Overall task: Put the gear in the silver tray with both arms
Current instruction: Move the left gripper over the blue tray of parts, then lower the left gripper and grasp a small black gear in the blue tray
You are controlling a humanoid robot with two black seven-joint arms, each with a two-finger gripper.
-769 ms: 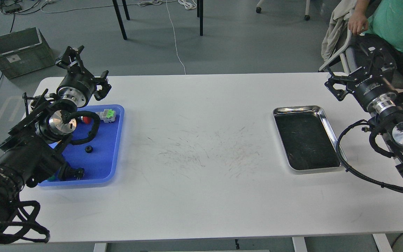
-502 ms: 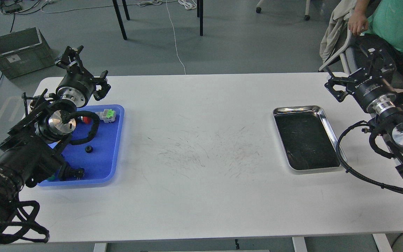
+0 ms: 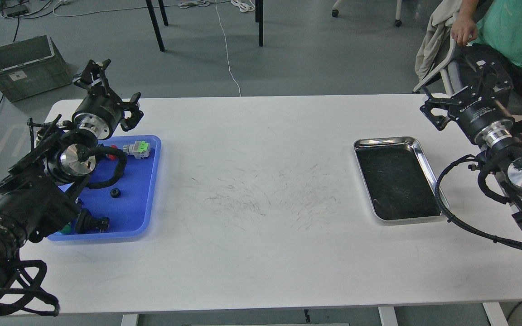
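Gear (image 3: pixel 115 193) is seen lying small and dark in the blue tray (image 3: pixel 152 190); silver tray (image 3: pixel 424 156) sits empty, well apart on the table (image 3: pixel 261 217). Pick-up not yet begun: left gripper (image 3: pixel 113 88) and right gripper (image 3: pixel 462 88) are both held spread, gripping nothing. A descent of the left fingers onto it is called for.

The silver tray (image 3: pixel 425 165) lies flat at the table's right; small black part (image 3: pixel 115 193), perhaps the gear, far left.
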